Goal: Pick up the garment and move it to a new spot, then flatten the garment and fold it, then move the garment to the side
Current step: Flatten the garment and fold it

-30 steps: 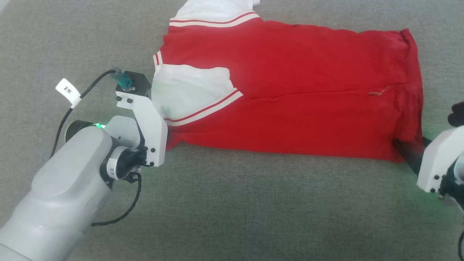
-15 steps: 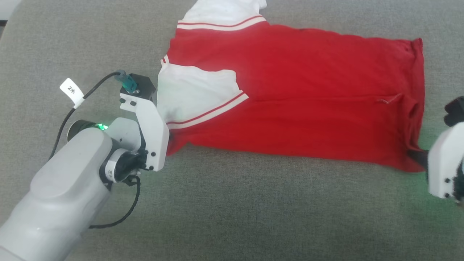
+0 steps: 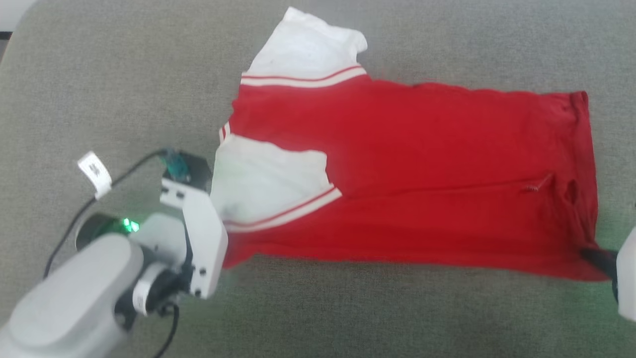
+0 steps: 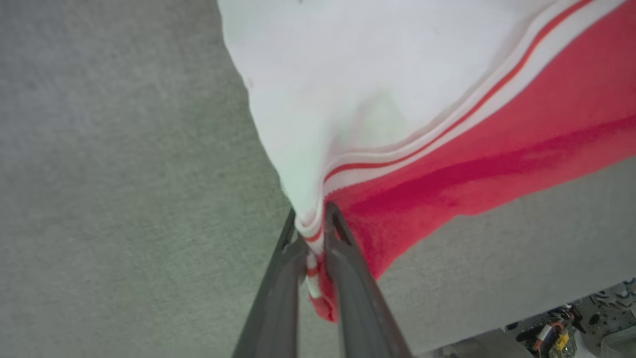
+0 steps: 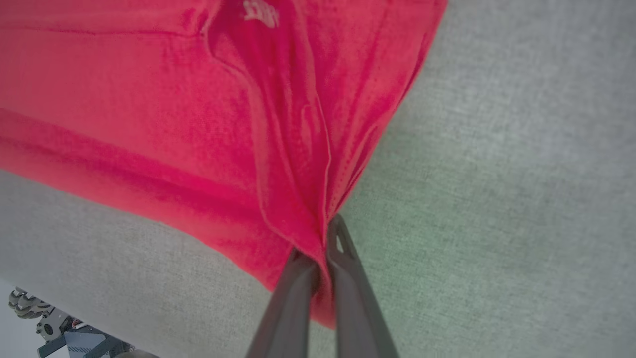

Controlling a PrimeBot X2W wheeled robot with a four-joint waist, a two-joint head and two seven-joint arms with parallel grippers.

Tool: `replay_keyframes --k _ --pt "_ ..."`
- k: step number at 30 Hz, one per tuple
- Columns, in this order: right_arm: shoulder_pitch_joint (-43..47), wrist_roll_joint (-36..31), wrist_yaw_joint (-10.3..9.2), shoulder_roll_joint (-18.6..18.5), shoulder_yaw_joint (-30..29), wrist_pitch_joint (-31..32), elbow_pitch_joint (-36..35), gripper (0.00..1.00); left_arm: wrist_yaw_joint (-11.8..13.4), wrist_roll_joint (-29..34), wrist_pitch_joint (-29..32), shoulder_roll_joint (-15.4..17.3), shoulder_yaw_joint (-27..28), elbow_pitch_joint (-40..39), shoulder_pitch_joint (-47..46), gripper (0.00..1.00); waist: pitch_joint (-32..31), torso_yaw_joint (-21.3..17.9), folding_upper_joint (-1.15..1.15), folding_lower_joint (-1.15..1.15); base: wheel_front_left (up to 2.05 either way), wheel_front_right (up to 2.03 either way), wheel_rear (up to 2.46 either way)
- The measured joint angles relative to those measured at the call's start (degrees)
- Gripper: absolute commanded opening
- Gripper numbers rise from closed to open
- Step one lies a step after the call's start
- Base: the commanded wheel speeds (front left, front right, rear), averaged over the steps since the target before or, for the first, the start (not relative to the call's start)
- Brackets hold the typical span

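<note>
Currently gripping garment (image 3: 422, 174) at both near corners; spread mostly flat across grey worktop (image 3: 348, 308), red side up; neck end toward robot's left, hem (image 3: 581, 169) toward right; with left pincer (image 4: 311, 213) nipped tight on striped trim where near white sleeve (image 3: 271, 181) meets red body, cloth bunched between the two dark fingers, plain from left wrist view; pulled to a point at that corner; with right pincer (image 5: 316, 236) likewise closed hard, on near hem corner, red folds fanning away from the tips in right wrist view; in head view, one dark finger reaching from right edge of frame into that same corner; drawn fairly straight along near edge between the two grips; far white sleeve (image 3: 308, 47) flat beyond red body, well apart from both pincers; small pale bit of stitching (image 3: 539, 185) and a pucker just beside it, near hem; white-tagged cable (image 3: 94, 171) and green light (image 3: 129, 225) on left wrist; worktop edge plus blurry gear below at bottom corners of both wrist views.
</note>
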Motion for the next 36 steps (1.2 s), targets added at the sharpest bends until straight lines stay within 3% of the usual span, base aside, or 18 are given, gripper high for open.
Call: replay_keyframes --k 3,6,7,8,9,11,17,27,29,32,36 --pt "2.1 0.0 0.0 1.3 -1.0 0.0 0.1 0.0 2.0 0.0 0.4 1.0 -0.3 -3.2 2.9 0.0 0.4 -0.1 0.0 0.0 0.0 0.0 0.0" --pt "2.4 -0.3 0.0 2.7 -1.0 -1.5 1.5 0.0 2.5 -0.2 -0.5 1.1 -0.4 -3.4 4.8 0.0 0.8 -0.4 0.0 0.0 0.0 0.0 0.0" --pt "2.2 -0.4 0.0 2.9 -0.7 -2.1 2.4 0.0 2.5 -0.2 -1.0 0.9 -0.5 -2.9 5.0 0.28 0.9 -0.5 0.0 0.0 0.0 0.0 0.0" --pt "1.7 -0.4 0.0 3.4 -0.4 -2.7 3.3 0.23 2.4 -0.2 -1.3 0.7 -0.5 -2.0 5.1 0.71 0.9 -0.6 0.0 0.0 0.0 0.0 0.0" --pt "1.3 -0.8 0.0 3.7 -0.2 -3.7 4.3 0.35 2.2 -0.5 -1.4 0.3 -0.5 -1.2 5.1 1.0 0.9 -0.8 0.0 0.0 0.0 0.0 0.0" --pt "0.2 -1.2 0.0 3.8 1.0 -4.8 6.0 1.0 1.7 -0.7 -2.0 -0.1 -0.3 0.3 5.1 1.0 0.9 -1.1 0.0 0.0 0.0 0.0 0.0" --pt "-1.8 -0.8 0.03 4.9 2.7 -7.9 8.7 1.0 1.5 -1.1 -1.8 0.2 0.4 1.5 4.3 1.0 -0.1 -2.1 0.0 0.0 0.0 0.0 0.0" --pt "-3.0 -0.7 -0.02 5.0 0.8 -15.8 4.6 1.0 3.0 0.4 3.5 8.3 3.3 -4.6 -1.8 1.0 -1.5 -5.7 0.0 0.0 0.0 0.0 0.0" --pt "-3.9 -0.7 -0.03 5.9 0.8 -19.4 3.2 1.0 2.4 1.0 3.7 9.1 4.0 -4.8 -3.6 1.0 -1.6 -7.0 0.0 0.0 0.0 0.0 0.0" --pt "-6.4 -2.7 -0.03 8.0 0.6 -27.0 1.4 1.0 -1.1 3.3 0.9 9.4 4.7 -3.6 -7.4 1.0 -1.4 -9.2 0.0 0.0 0.0 0.0 0.0" --pt "-10.0 -6.8 -0.04 9.5 2.4 -38.7 0.9 1.0 -4.0 4.2 -2.6 8.6 5.8 1.9 -11.4 1.0 -0.8 -12.5 0.0 0.0 0.0 0.0 0.0"
